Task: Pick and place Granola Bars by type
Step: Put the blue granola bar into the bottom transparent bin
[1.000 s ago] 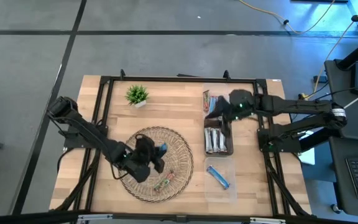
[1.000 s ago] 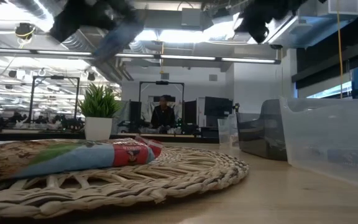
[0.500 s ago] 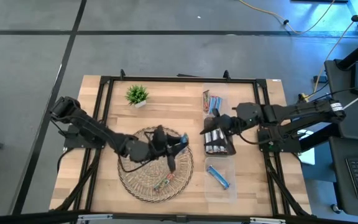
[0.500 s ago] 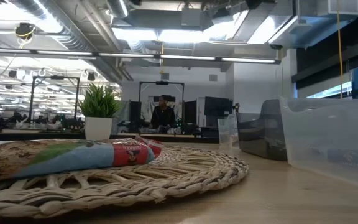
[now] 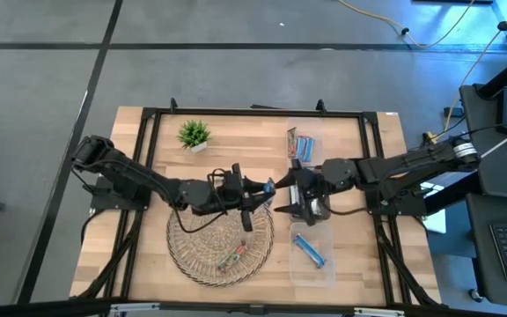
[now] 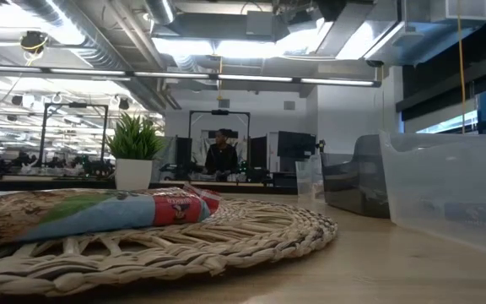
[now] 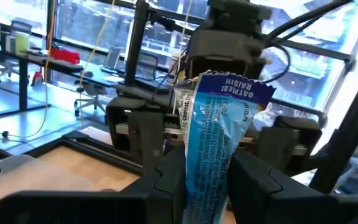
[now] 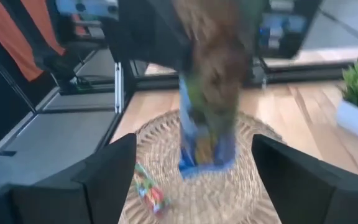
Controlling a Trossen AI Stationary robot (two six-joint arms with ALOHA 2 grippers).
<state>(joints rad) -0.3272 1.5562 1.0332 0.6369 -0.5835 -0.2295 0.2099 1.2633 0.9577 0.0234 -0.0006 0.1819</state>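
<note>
High: blue bar [image 5: 268, 187] is held by left tool [image 5: 265, 188] over mat edge; right tool [image 5: 282, 209] is spread, facing it.
Low: one bar [image 6: 99, 211] is left on mat [image 6: 251, 232].
Wrists: blue bar is clamped; handover is judged pending.

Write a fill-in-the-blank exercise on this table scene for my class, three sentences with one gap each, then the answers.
1. The left gripper is shut on a bright ____ wrapped granola bar.
2. The open right gripper faces that bar above the edge of the round woven ____ mat.
3. One green and red wrapped bar lies on that mat, while the small green potted ____ stands at the table's far side.

Answers: blue; wicker; plant
</note>
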